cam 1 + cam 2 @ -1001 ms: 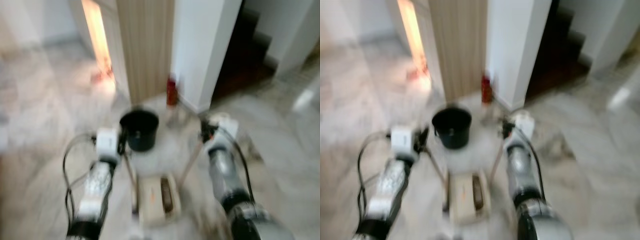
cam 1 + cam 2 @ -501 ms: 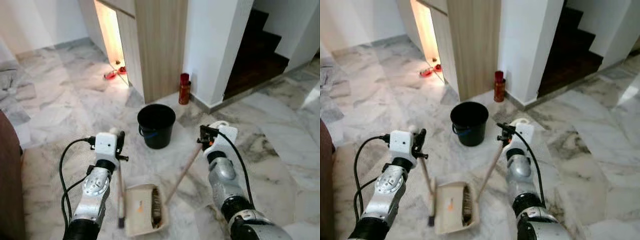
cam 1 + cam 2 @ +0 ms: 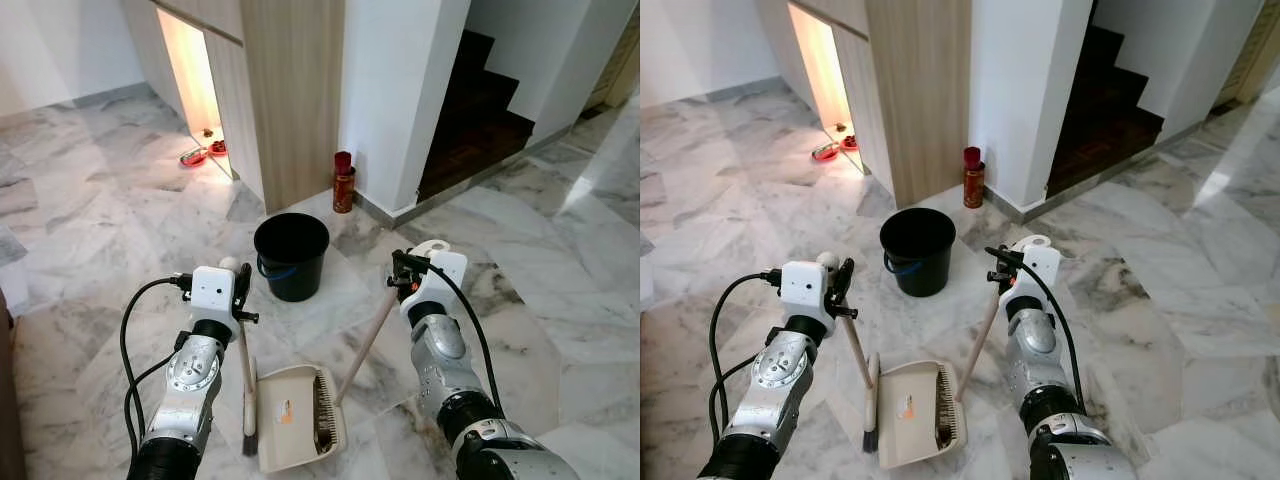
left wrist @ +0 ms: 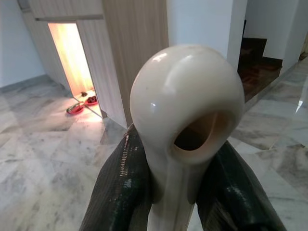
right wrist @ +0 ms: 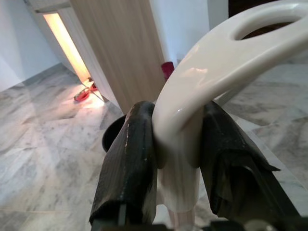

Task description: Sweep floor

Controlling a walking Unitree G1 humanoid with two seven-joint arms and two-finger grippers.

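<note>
Head views: the left gripper [image 3: 240,290] grips the top of the broom [image 3: 246,385]; its head rests on the marble floor [image 3: 90,260] just beside the dustpan [image 3: 290,420]. The right gripper [image 3: 398,275] holds the dustpan handle [image 3: 365,345]. A black bucket [image 3: 291,255] stands ahead, a red can [image 3: 343,182] behind it.

Left wrist view: both fingers [image 4: 118,192] are clamped on the broom's cream knob [image 4: 185,110].

Right wrist view: both fingers [image 5: 130,163] are closed around the cream loop handle [image 5: 202,91].
</note>
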